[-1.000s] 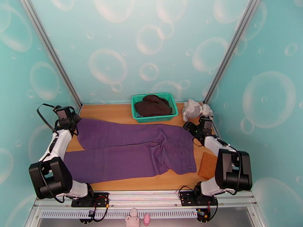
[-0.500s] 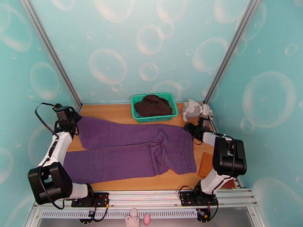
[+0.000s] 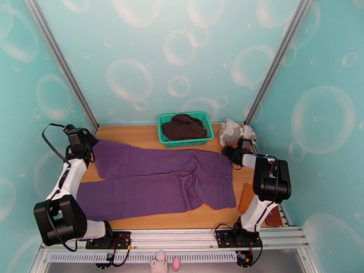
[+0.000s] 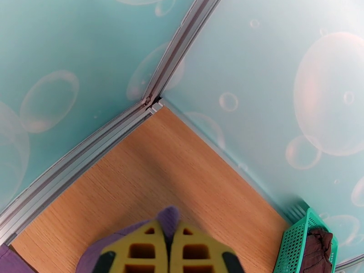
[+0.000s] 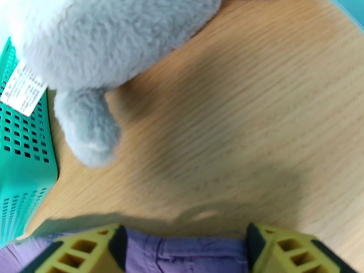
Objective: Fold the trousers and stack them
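The purple trousers [image 3: 159, 178] lie flat across the wooden table, legs pointing left and waist to the right. My left gripper [image 3: 84, 145] is at the cuff of the far leg. In the left wrist view its yellow fingers [image 4: 136, 251] are shut, and a tuft of purple cuff [image 4: 169, 218] pokes out between the tips. My right gripper [image 3: 230, 154] is at the far corner of the waist. In the right wrist view its fingers [image 5: 86, 251] stand apart on either side of the waistband [image 5: 186, 255], low over the table.
A green basket [image 3: 182, 143] holding a dark brown garment [image 3: 183, 126] stands at the back centre. A grey plush toy [image 3: 234, 132] sits beside it, just beyond my right gripper. A brown flat piece [image 3: 249, 199] lies near the right edge. Walls close in on both sides.
The right arm has reached farther back, elbow raised, bringing its gripper to the far waist corner with the jaws narrowing. The left gripper shifted slightly back with the cuff.
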